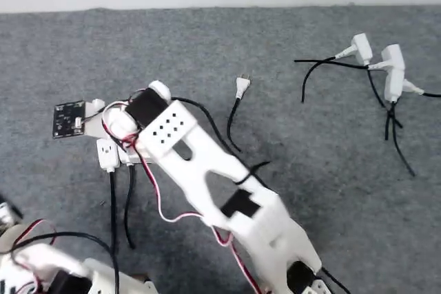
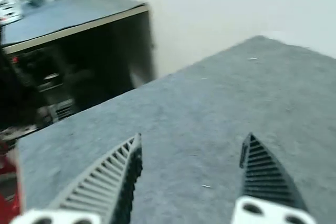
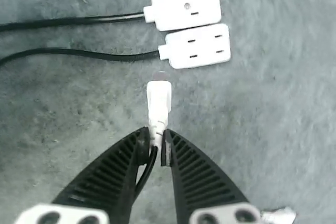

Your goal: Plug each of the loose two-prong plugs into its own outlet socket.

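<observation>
Two white robot arms share a grey carpeted table (image 1: 331, 170). In the high view, the right arm (image 1: 227, 184) stretches across toward the table's left side. Its right gripper (image 3: 155, 136) is pinched narrowly on the cord end of a white two-prong plug (image 3: 158, 98). The plug's tip sits just beside the nearer outlet socket (image 3: 195, 46), with a second outlet socket (image 3: 185, 4) touching that one. The left gripper (image 2: 191, 156) hangs spread wide above bare carpet. Another loose plug (image 1: 242, 86) lies near the table's middle.
</observation>
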{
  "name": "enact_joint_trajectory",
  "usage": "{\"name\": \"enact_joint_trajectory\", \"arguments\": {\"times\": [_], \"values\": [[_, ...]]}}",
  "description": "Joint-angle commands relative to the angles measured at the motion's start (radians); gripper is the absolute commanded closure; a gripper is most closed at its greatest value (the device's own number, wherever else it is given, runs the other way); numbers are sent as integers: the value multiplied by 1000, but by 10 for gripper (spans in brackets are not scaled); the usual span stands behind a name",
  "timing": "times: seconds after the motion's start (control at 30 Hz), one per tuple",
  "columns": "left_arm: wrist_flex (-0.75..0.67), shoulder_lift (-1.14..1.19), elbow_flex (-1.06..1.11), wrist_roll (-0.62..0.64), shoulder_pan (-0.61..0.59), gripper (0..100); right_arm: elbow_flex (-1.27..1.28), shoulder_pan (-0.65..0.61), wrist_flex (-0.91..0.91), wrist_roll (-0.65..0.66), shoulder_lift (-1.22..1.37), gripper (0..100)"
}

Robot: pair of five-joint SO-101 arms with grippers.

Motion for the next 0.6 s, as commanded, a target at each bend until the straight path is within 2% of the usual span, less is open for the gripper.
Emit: {"name": "enact_joint_trajectory", "arguments": {"times": [0.0, 0.13, 0.4, 0.57], "values": [[-17, -20, -44, 17, -141, 711, -328, -5, 68, 64, 159, 991], [38, -20, -44, 17, -187, 711, -405, -18, 67, 98, 228, 991], [60, -20, -44, 17, -187, 711, -411, -25, 67, 120, 229, 991], [78, -20, -44, 17, -147, 711, -416, -15, 71, 38, 191, 991]]}}
